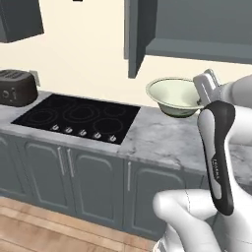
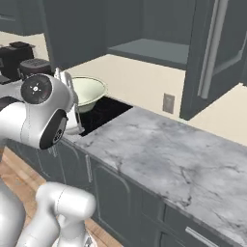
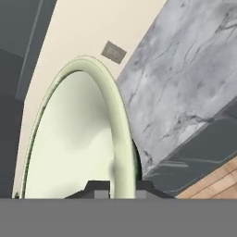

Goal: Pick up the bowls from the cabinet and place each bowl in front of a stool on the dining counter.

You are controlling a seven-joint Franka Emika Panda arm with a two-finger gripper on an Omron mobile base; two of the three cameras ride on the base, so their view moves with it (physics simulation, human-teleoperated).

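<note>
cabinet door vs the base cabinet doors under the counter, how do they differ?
The wall cabinet door and the base cabinet doors have raised arched panels. The wall cabinet door stands swung open, showing the bare shelf; the base cabinet doors are shut. The wall cabinet door hangs above the marble countertop; the base doors sit below it. Both are dark grey with long bar handles.

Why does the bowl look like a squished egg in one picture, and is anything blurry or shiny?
Hand view: the bowl sits right against the camera, seen along its rim, so it stretches into a tall oval, with soft shading inside. Left base view: the same bowl looks round; the cooktop shows faint sheen. Right base view: everything is sharp, evenly lit.
</note>
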